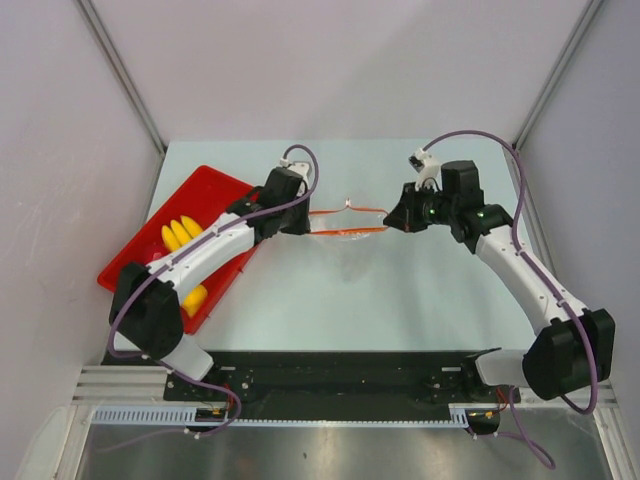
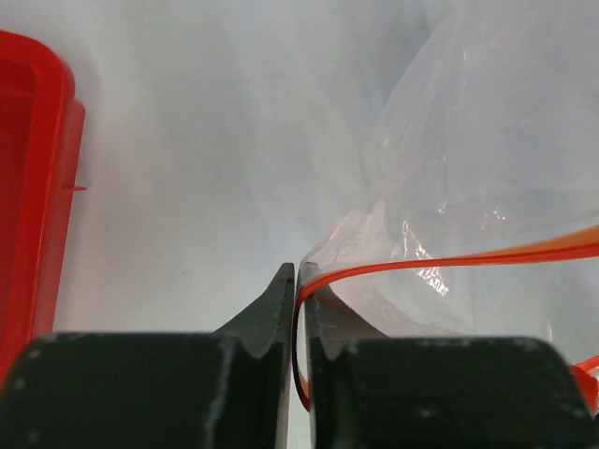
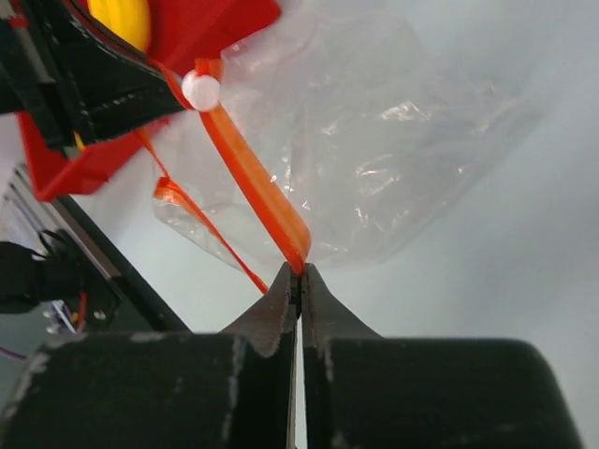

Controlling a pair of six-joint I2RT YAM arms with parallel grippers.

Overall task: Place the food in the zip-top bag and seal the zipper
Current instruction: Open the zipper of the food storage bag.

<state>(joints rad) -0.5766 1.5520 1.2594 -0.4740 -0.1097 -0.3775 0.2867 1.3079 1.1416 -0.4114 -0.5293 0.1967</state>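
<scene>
The zipper is pinched at one end by the left hand and at the other by the right hand, each pressed tight on the strip. The bag is held stretched just right of the tray, where bananas are seen lying.

Setting: robotics lab, enclosed test cell. Evidence: plain pale wall panels on three sides, joined by grey metal struts; bare pale-green tabletop; left arm and right arm, white and black, mounted on a black base plate along an aluminium rail at the near edge; purple cables looped over both arms; props limited to a red tray holding toy bananas and a clear plastic bag with an orange zip strip.
</scene>
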